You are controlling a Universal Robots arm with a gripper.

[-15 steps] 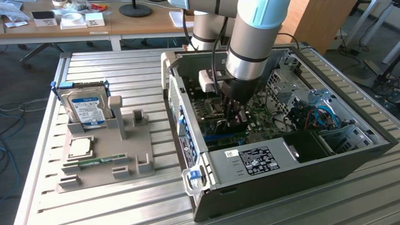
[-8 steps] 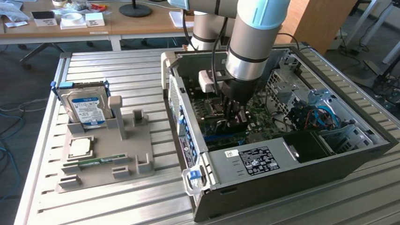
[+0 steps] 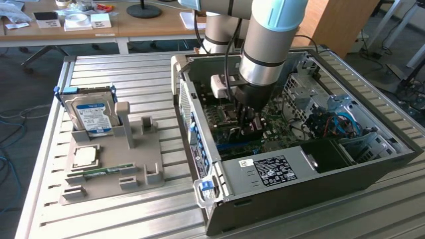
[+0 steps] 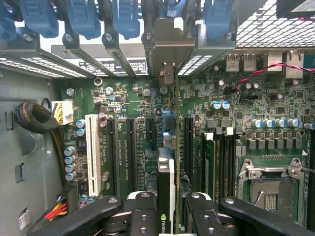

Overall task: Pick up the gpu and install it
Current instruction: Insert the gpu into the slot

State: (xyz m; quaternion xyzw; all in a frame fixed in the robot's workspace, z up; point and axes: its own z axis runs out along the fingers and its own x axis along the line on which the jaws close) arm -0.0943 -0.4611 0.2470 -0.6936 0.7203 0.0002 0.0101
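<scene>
Above the motherboard [image 4: 147, 123] my claw [image 4: 166, 216] pinched the gpu [image 4: 166, 177] edge-on; any tilt off its slot risked jamming the connector.

Wooden desk [image 3: 133, 27], grey floor [image 3: 20, 69]

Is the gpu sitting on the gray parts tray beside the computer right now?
No, the gpu is held edge-on between the tool's fingers over the motherboard inside the computer case.
</scene>
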